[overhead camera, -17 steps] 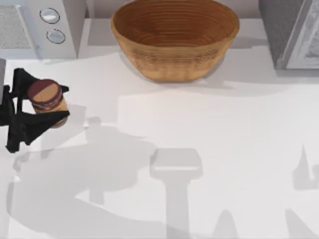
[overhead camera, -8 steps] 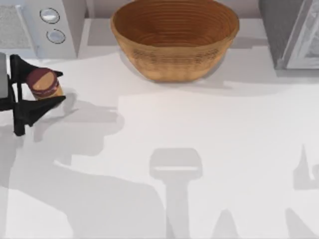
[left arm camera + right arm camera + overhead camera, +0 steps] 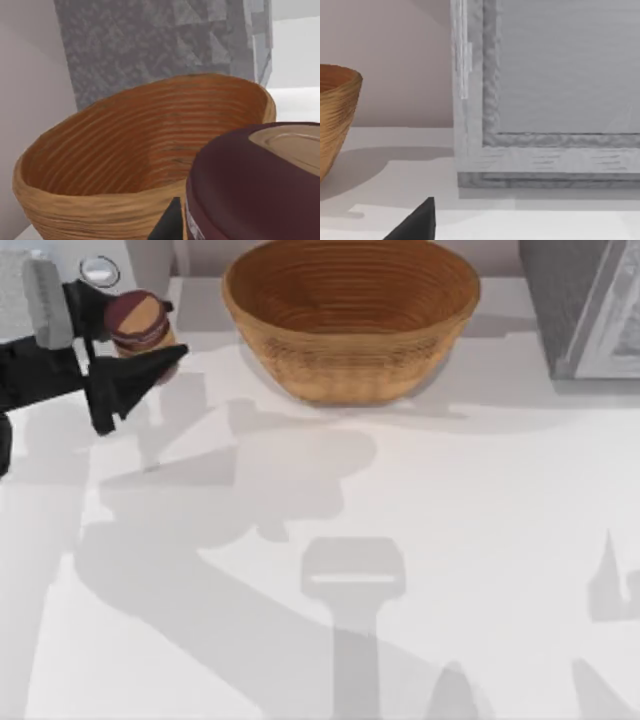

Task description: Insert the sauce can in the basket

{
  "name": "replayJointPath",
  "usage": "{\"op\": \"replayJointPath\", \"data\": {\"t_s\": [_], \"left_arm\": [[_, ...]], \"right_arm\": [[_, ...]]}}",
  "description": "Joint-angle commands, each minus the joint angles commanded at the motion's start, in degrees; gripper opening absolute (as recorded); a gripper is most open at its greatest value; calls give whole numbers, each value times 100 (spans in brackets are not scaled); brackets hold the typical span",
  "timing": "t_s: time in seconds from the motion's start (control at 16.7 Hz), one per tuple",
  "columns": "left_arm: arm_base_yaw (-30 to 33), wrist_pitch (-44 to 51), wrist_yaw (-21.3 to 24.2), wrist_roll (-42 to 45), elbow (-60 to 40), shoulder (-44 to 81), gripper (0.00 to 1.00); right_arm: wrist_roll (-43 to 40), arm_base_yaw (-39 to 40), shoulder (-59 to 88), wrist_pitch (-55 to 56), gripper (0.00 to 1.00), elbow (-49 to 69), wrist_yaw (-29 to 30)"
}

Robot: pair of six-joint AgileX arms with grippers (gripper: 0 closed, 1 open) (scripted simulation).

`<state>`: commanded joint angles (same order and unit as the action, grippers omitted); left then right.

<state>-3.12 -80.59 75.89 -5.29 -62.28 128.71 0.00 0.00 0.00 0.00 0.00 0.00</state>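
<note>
My left pincer was clamped on the sauce can, one black finger on each side of its body, up near the tabletop's far left corner. The can sat between the fingers with its dark brown lid tipped toward the overhead camera and a bit of yellow-orange label showing below it. Behind the can stood a white appliance with a round dial, against the far edge.

The basket rested at the middle of the far edge, just to the right of the can and apart from it, its ribbed inside open to the top. From my left wrist camera the can's lid was large and close, and the basket's rim and rings lay right behind it, with a grey mottled block standing past the basket.

A grey cabinet occupied the far right corner. From my right wrist camera I saw that cabinet's framed front, a slice of the basket's wall and one dark fingertip of the right pincer; I could not tell whether that pincer was apart or together.
</note>
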Motion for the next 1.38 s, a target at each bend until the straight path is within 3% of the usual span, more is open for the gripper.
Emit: {"op": "replayJointPath", "data": {"t_s": [0.6, 1.02, 1.2, 1.38], "left_arm": [[1054, 2095, -2007, 305, -958, -537, 0], [1954, 4027, -3813, 507, -1704, -902, 0], [2154, 4387, -4146, 588, -1884, -1056, 0], [2160, 4398, -4156, 591, -1890, -1061, 0]], "right_arm": [[0, 0, 0, 0, 100, 0, 0], [0, 0, 0, 0, 100, 0, 0], [0, 0, 0, 0, 100, 0, 0], [0, 0, 0, 0, 100, 0, 0]]}}
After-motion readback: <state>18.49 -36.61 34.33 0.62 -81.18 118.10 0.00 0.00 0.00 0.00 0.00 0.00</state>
